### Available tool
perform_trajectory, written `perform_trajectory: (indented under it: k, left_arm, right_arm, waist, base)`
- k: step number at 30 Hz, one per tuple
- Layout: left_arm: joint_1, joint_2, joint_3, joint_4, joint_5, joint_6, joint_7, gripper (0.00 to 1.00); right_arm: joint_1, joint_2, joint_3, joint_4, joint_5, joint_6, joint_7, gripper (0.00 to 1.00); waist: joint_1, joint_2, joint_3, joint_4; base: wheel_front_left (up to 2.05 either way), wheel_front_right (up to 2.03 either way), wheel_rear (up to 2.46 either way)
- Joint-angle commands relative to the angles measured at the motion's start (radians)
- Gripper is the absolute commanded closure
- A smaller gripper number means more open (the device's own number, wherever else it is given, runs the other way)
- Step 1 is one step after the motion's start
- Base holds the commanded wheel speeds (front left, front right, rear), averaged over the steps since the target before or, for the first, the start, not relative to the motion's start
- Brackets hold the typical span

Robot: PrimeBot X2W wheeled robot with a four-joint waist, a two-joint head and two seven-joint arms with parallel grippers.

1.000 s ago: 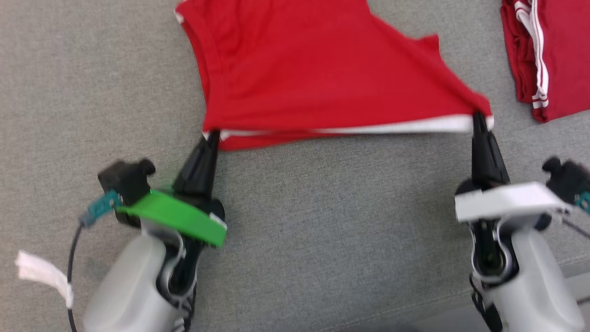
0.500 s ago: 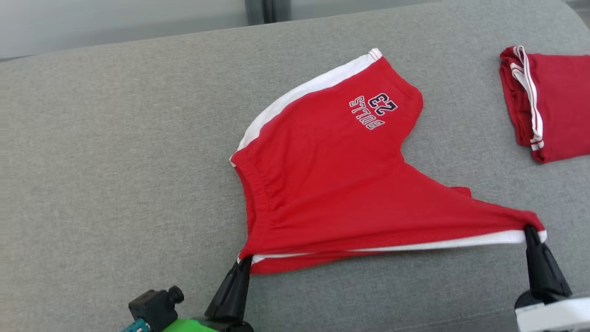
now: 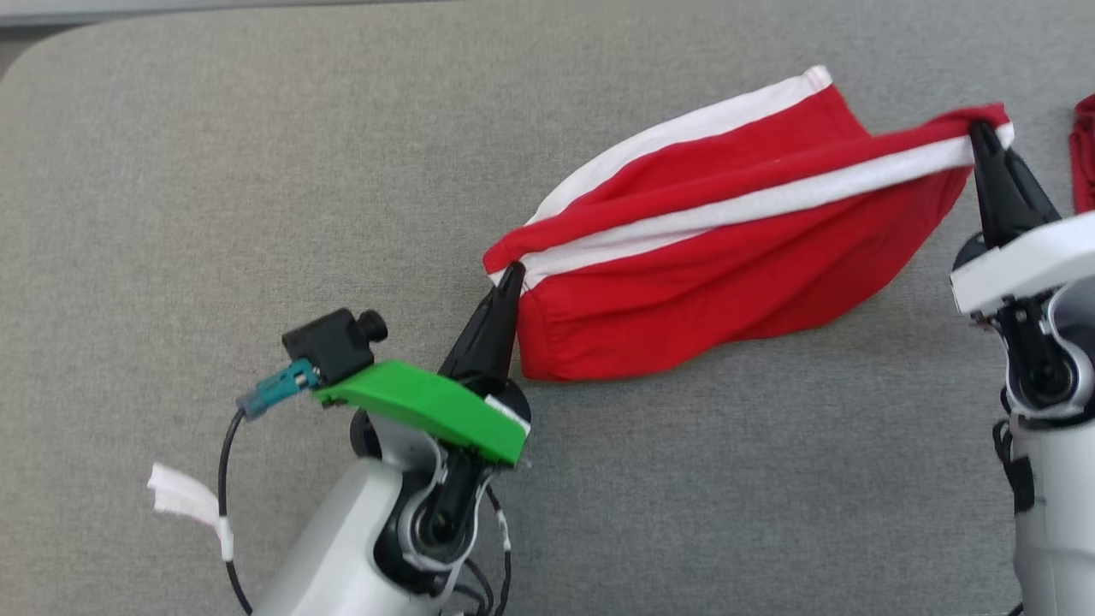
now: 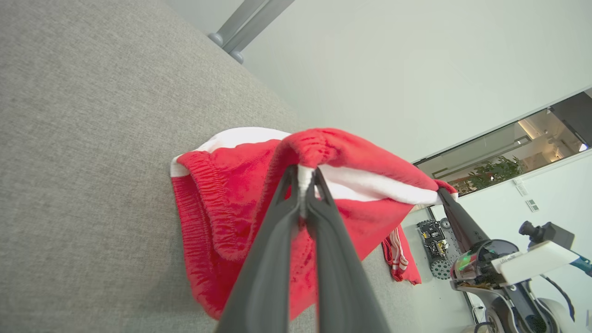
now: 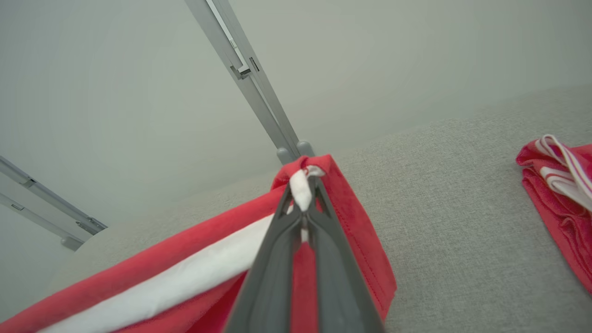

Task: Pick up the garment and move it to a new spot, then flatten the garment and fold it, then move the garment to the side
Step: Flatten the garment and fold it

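**Item:** garment, red shorts with white side stripes. Lay on the grey cushion, toward 2 o'clock of the head view, partly lifted along one edge.

**Left gripper**: closed tight on the corner of the striped edge at its 8 o'clock end. The left wrist view showed white cloth pinched between the fingertips.

**Right gripper**: closed tight on the same edge at its 2 o'clock end, with a tuft of white stripe standing up from the tips.

**Change noted:** Half a second before, the shorts lay spread open, the printed leg at 12 o'clock and the held edge stretched at 6 o'clock, nearest the robot. Now that edge had been carried up and over toward 12 o'clock. The held stripe hung taut just beside the far stripe, and the lettering was covered. The head camera had also shifted, so the change of framing was not the cloth's own.

**Bearing on task:** Judged as the fold in progress, with one half brought over the other. The edge was not yet laid down, and the lower layer bulged at 6 o'clock, so the stripes would probably need aligning and the cloth smoothing before release.

**Adjacent:** a folded red garment at 3 o'clock, apart from the shorts.
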Motion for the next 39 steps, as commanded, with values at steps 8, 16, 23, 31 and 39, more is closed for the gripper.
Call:
perform_trajectory:
  k: [8,16,23,31,39]
  left_arm:
    - [-0.236,-0.014,-0.053,0.202,-0.149,0.006,-0.007,1.00]
    - [-0.352,-0.013,-0.170,0.320,-0.267,0.002,-0.107,0.55]
    - [-0.421,-0.013,-0.265,0.407,-0.181,0.017,-0.182,0.00]
    - [-0.326,0.036,-0.165,0.260,0.204,0.047,-0.207,0.00]
    - [-0.089,0.014,-0.031,0.015,0.601,0.033,-0.208,0.00]
  right_arm:
    - [-0.242,-0.011,0.000,0.230,-0.102,-0.001,0.048,1.00]
    - [-0.340,-0.027,0.006,0.400,-0.159,-0.001,-0.040,1.00]
    - [-0.354,-0.048,0.043,0.453,-0.201,-0.001,-0.151,0.00]
    - [-0.307,-0.156,0.185,0.418,-0.350,-0.001,-0.165,0.00]
    - [-0.309,-0.222,0.228,0.461,-0.429,-0.001,-0.039,0.00]
  waist:
    - [0.0001,-0.0001,0.153,0.096]
    - [0.0001,-0.0001,0.159,0.106]
    - [0.0001,-0.0001,0.158,0.109]
    - [0.0001,-0.0001,0.158,0.095]
    - [0.0001,-0.0001,0.165,0.126]
  base:
    - [0.00,0.00,0.00]
    - [0.00,0.00,0.00]
    - [0.00,0.00,0.00]
    - [0.00,0.00,0.00]
    - [0.00,0.00,0.00]
